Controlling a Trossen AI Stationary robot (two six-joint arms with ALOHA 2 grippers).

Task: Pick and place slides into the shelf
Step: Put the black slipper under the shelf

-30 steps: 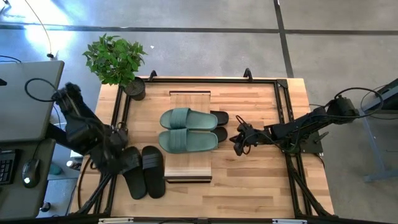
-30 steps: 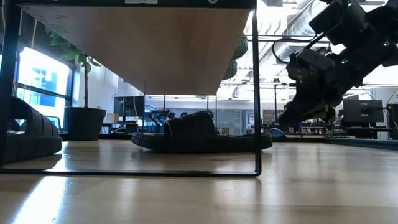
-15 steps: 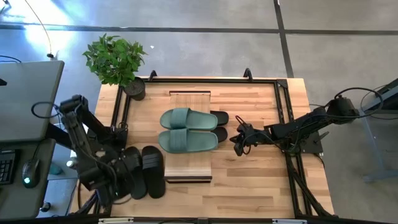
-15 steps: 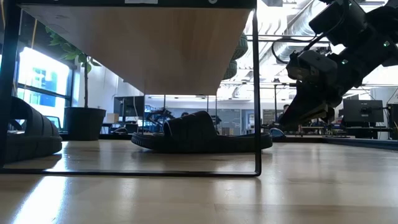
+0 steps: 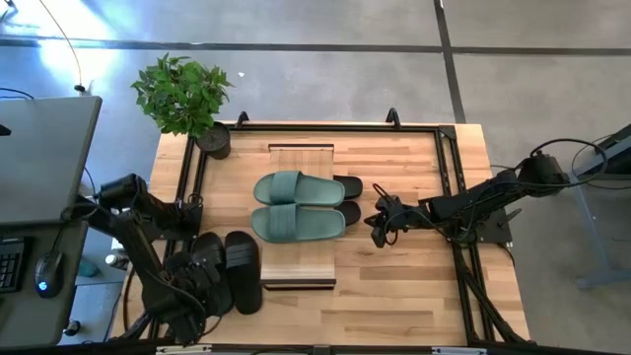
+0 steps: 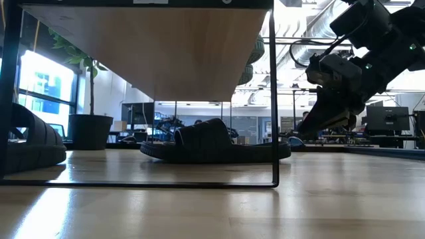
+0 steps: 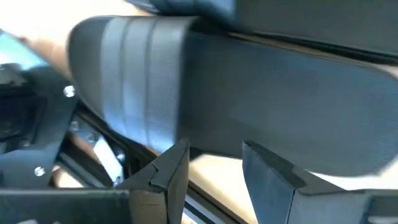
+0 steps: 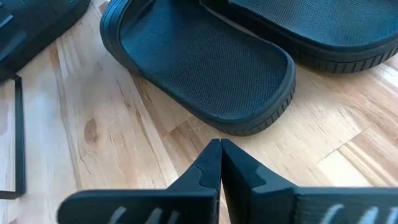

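Note:
Two sage green slides (image 5: 296, 205) lie side by side on the shelf (image 5: 301, 156). A black pair sits under it on the tabletop, heels (image 5: 348, 199) sticking out to the right; one shows in the low view (image 6: 212, 143). Another black pair (image 5: 229, 274) lies on the table left of the shelf. My left gripper (image 5: 200, 286) hangs open, pointing down over the leftmost black slide (image 7: 205, 81), its fingers (image 7: 174, 162) just short of the slide's side edge. My right gripper (image 5: 379, 230) is shut, hovering just right of the black heels (image 8: 205, 68).
A potted plant (image 5: 185, 99) stands at the table's far left corner. A black frame rail (image 5: 187, 173) runs along the left side beside the black pair. Bare wood lies near the front edge (image 5: 375, 306).
My left gripper has swung toward the table's near edge and come down over the leftmost black slide, tipping more steeply downward, its fingers still open. The slides have not moved.

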